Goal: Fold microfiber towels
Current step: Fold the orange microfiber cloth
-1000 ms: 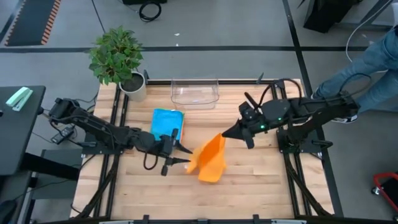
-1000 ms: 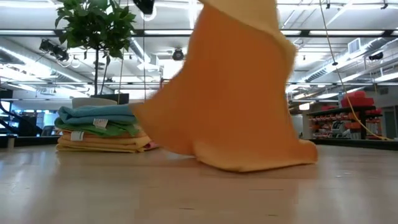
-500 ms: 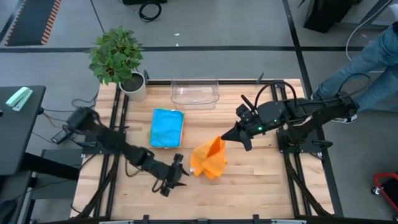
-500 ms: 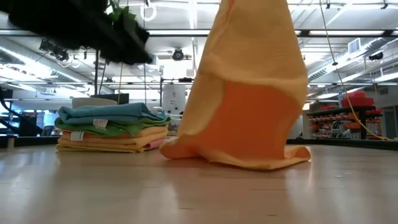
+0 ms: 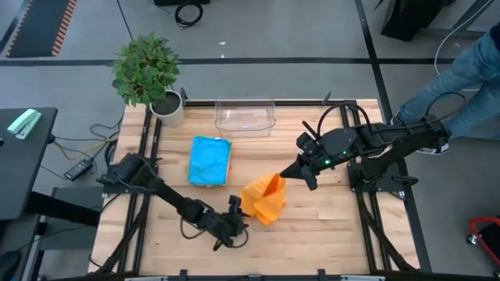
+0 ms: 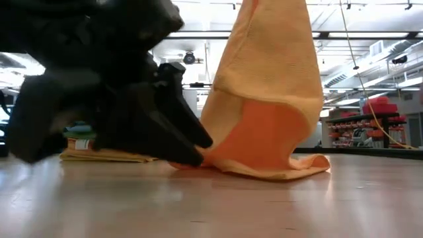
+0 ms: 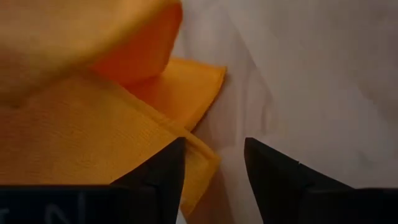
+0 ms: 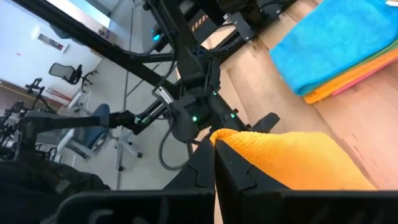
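Overhead, right tool (image 5: 286,173) pinches the orange towel (image 5: 264,200) aloft, left tool (image 5: 237,222) gaping at its hem, folded stack (image 5: 210,160) behind.

My left gripper (image 7: 214,171) (fingers parted) sits at a corner of the soft orange microfiber towel (image 7: 93,134) on the pale table (image 7: 311,81).

The left claw (image 5: 239,222) has swung down the worktop (image 5: 328,226) to the orange towel's (image 5: 264,200) lower edge. The towel has sunk and bunched — it seems crumpled now.
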### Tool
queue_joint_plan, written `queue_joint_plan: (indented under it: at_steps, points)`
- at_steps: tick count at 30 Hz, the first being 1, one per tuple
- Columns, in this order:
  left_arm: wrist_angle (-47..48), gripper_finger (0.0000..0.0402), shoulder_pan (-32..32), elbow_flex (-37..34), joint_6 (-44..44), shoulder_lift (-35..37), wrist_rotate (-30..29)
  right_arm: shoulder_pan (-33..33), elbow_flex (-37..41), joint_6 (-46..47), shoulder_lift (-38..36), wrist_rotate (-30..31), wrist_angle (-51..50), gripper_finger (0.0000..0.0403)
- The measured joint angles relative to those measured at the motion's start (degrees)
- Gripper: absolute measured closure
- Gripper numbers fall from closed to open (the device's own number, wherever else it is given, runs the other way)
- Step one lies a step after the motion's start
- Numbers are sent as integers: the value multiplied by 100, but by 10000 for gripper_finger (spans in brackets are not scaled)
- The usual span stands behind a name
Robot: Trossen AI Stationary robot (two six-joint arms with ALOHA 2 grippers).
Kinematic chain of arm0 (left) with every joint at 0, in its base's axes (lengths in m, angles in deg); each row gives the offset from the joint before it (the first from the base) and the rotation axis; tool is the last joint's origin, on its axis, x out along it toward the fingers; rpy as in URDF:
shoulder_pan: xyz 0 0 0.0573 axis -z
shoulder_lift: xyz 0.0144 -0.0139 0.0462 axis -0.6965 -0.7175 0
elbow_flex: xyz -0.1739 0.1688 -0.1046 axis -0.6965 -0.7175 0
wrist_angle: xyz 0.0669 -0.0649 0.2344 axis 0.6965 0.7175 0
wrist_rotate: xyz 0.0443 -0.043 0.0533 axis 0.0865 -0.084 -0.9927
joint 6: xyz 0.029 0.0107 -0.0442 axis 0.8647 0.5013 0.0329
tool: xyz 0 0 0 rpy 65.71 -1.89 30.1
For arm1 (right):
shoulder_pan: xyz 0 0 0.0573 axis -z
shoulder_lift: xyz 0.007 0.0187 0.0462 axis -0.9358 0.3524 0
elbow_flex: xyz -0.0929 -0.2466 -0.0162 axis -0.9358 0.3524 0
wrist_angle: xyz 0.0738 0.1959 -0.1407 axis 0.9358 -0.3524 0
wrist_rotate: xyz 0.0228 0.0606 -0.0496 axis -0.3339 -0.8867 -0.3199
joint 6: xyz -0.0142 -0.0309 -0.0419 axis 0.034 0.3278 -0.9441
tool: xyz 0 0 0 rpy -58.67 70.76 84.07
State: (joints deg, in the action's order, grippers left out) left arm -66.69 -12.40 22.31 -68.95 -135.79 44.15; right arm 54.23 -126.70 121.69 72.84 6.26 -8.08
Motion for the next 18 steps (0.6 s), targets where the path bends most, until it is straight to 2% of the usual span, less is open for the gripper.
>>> queue_joint_plan:
  at_steps: [4, 9, 12, 18]
  points:
    - [395, 223, -8, 248, 31, -245, -58, 1, 0, 31, -1, -49, -37, 400]
    - [379, 225, -43, 253, -133, -306, -247, 0, 0, 22, -2, -70, -46, 400]
    - [411, 235, -72, 248, -168, -308, -490, 0, 0, 21, -2, -103, -64, 400]
    - [637, 278, -170, 252, -628, -308, -412, 2, 0, 0, -2, -112, -83, 400]
